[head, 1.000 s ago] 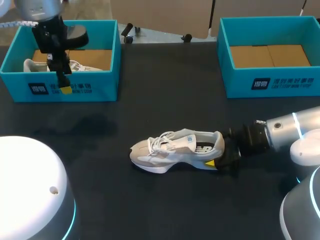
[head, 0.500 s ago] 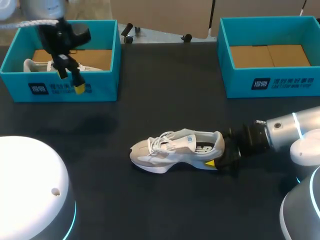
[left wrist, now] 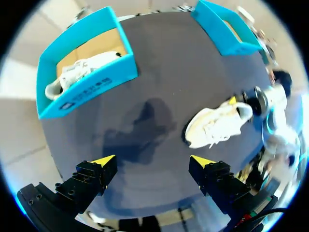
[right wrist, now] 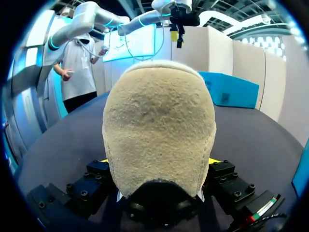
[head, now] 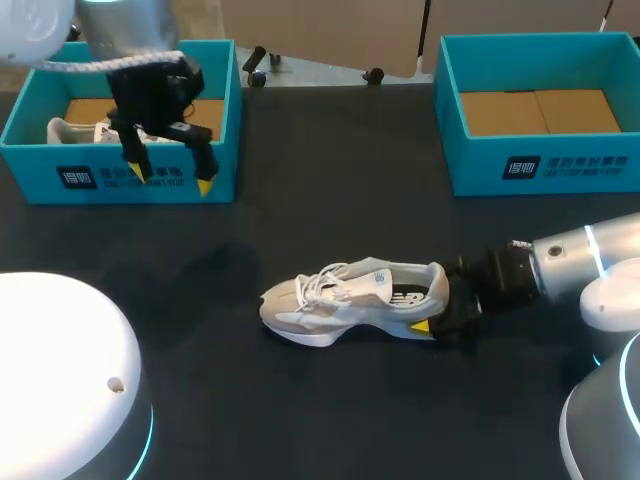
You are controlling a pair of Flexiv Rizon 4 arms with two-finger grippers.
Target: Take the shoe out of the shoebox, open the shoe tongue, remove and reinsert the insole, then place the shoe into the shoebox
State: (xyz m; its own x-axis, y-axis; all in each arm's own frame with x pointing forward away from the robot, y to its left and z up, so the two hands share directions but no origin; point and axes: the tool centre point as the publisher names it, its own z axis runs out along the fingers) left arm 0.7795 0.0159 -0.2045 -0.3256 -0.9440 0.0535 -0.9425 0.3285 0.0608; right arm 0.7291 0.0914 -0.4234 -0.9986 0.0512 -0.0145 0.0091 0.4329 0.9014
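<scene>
We're looking down on the dark table (head: 300, 180), and it carries two teal boxes at its far side, well apart. The left shoebox (head: 40, 170) sits at our left corner, the right shoebox (head: 480, 165) at our right. The right one shows only its brown cardboard floor. In the left one a second shoe (head: 70, 130), white, lies against the near wall.

Out on the open table, between the two boxes and nearer to us, stands the shoe (head: 350, 300). It's a white and beige sneaker, upright on its sole, laces on top, toe pointing to our left, heel to our right.

Our right arm comes in low along the table from the right, and the right gripper (right wrist: 158, 164) is clamped on that heel. From the wrist we see the suede heel filling the space between the fingers, a yellow tip peeking out on either side of it.

Our left gripper (head: 170, 178) hangs in the air in front of the left shoebox's near wall, fingers pointing down. Its jaws stand wide apart with nothing between them, only bare table below.
</scene>
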